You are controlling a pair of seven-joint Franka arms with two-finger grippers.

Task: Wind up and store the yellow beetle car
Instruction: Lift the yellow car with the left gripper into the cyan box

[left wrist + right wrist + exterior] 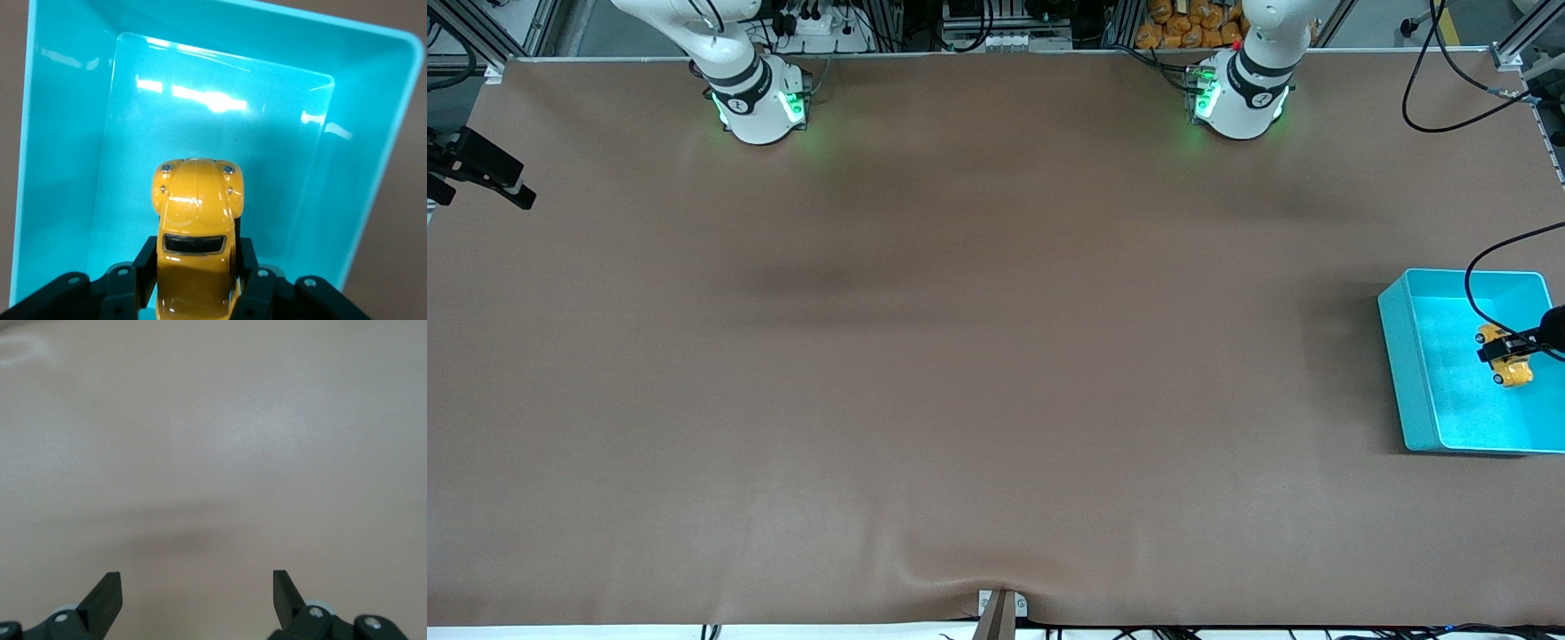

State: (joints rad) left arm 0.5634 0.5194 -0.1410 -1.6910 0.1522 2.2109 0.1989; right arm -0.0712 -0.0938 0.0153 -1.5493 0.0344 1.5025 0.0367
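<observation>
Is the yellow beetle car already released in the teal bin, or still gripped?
Still gripped: the left gripper is shut on the yellow beetle car, holding it over the teal bin.

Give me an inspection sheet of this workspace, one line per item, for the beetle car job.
Surface: brown table cover, wrinkled at the edge nearest the front camera.
Job's things: yellow beetle car held over the teal bin at the left arm's end.
Clutter: nothing seen.
Grippers: left gripper shut on the car; right gripper open over bare cover.
Cables: black cable hanging over the bin.
Surroundings: frame rails and orange items past the bases.
</observation>
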